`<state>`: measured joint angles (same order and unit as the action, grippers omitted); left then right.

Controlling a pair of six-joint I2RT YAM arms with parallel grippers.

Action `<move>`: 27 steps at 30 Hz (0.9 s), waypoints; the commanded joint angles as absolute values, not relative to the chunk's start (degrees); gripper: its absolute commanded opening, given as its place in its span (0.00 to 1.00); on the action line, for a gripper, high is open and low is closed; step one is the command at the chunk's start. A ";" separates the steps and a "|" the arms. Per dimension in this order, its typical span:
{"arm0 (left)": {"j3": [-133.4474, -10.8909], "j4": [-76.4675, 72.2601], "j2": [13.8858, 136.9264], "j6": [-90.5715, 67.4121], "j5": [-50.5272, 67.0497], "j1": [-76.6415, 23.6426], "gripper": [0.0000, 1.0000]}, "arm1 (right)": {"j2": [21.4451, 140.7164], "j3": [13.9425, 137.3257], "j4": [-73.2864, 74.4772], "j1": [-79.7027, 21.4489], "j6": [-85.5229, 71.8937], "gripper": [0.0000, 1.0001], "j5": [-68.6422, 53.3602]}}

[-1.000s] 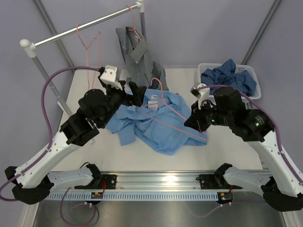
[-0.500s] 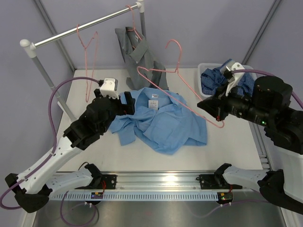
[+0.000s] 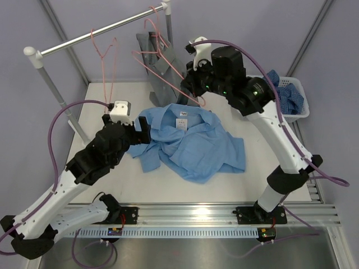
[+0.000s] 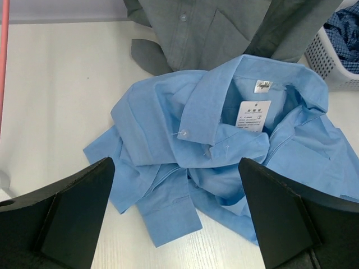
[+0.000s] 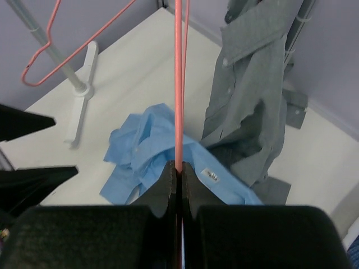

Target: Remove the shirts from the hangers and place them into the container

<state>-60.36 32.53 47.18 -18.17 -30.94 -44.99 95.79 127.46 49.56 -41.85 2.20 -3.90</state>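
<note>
Right end effector [image 5: 178, 170] is pinching the thin pink wire hanger [image 5: 178, 84], clear of the crumpled light-blue cloth shirt [image 4: 168, 112]; left end effector [image 4: 176, 216] gapes above it. Next I'd guess: empty pink hanger onto the rail.

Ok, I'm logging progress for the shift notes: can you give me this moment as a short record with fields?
light blue shirt: no hanger in it, crumpled on the table
dark blue shirt: in the basket
grey shirt: hanging from the rail
right gripper: shut on a pink hanger, raised beside the grey shirt
left gripper: open, by the light blue shirt's left edge, holding nothing
spare hanger: empty, on the rail
</note>
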 commanded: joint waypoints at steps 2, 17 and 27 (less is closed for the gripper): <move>-60.38 35.68 45.44 -19.51 -33.66 -44.74 0.99 | 99.22 130.61 31.93 -43.50 7.46 0.00 4.99; -58.10 38.58 41.40 -19.78 -33.14 -44.65 0.99 | 118.73 142.65 20.92 -44.65 9.41 0.00 8.00; -57.57 38.67 40.61 -19.86 -32.08 -44.65 0.99 | 120.33 137.03 20.83 -45.53 8.17 0.01 6.86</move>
<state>-58.13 40.14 41.52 -19.38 -32.53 -44.88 122.41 138.39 24.91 -44.07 8.58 7.01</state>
